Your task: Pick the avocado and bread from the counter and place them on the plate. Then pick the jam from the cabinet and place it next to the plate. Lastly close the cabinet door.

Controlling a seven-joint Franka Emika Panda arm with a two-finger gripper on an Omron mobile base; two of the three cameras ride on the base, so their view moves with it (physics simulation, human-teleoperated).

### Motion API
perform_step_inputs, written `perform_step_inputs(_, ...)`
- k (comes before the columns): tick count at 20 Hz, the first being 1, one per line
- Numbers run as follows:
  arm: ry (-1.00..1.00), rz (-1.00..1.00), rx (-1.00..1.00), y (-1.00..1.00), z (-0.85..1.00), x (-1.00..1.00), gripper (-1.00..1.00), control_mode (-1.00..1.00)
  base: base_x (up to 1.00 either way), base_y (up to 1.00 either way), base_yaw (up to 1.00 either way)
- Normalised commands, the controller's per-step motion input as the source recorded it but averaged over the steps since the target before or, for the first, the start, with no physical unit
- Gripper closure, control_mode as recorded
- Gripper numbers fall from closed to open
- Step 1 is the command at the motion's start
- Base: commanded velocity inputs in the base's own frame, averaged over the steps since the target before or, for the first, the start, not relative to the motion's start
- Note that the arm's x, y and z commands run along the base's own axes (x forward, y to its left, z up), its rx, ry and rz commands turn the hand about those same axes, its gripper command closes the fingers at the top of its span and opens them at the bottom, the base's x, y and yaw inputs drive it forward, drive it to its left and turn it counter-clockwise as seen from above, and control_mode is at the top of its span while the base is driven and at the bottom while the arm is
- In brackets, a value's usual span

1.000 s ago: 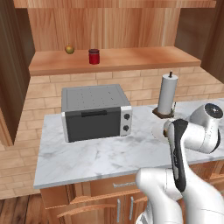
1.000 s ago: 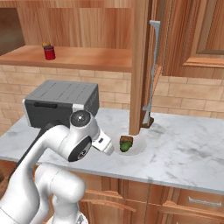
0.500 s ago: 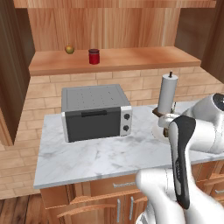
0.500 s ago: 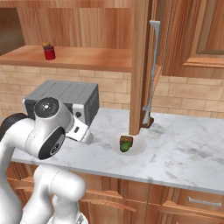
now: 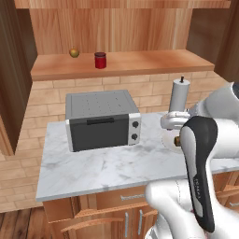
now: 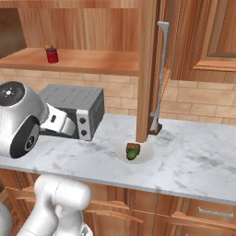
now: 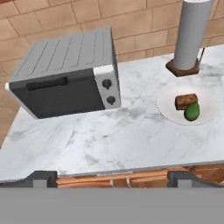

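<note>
The jam (image 5: 100, 60) is the thing now in question: it stands upright on the plank shelf of the cabinet (image 5: 121, 28), lid up and long axis vertical, just beside a yellowish-brown round fruit (image 5: 73, 52) and well above the toaster oven (image 5: 101, 119). The first part of the task looks done, since the avocado (image 7: 191, 111) and the bread (image 7: 186, 101) both lie on the plate (image 7: 207, 112), touching each other. The bread's long side runs roughly across the plate with the avocado tucked against its near edge. The plate sits on the marble surface (image 7: 109, 135), near the foot of a grey upright cylinder on a wooden base (image 7: 189, 35). What remains, by my judgement, is fetching the jam, setting it down next to the plate, and shutting the cabinet door (image 6: 148, 69), which stands open edge-on above the plate in the right base view. The gripper (image 7: 111, 177) hangs over the front edge of the surface with its jaws spread wide and nothing between them.
</note>
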Motion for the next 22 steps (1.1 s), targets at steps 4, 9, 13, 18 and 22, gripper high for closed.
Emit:
perform_step_inputs(4,-0.08,0.08,-0.03,0.53,0.59,-0.16,-1.0,-1.0,0.0,0.0,0.0)
perform_step_inputs(9,-0.08,0.01,-0.03,0.58,0.57,-0.01,-1.0,-1.0,0.0,0.0,0.0)
perform_step_inputs(13,-0.1,0.0,-0.01,0.43,0.55,0.0,-1.0,-1.0,0.0,0.0,0.0)
perform_step_inputs(18,-0.07,0.0,0.0,0.31,0.57,0.0,-1.0,-1.0,0.0,0.0,0.0)
perform_step_inputs(22,-0.07,0.0,0.0,0.26,0.56,0.0,-1.0,-1.0,0.0,0.0,0.0)
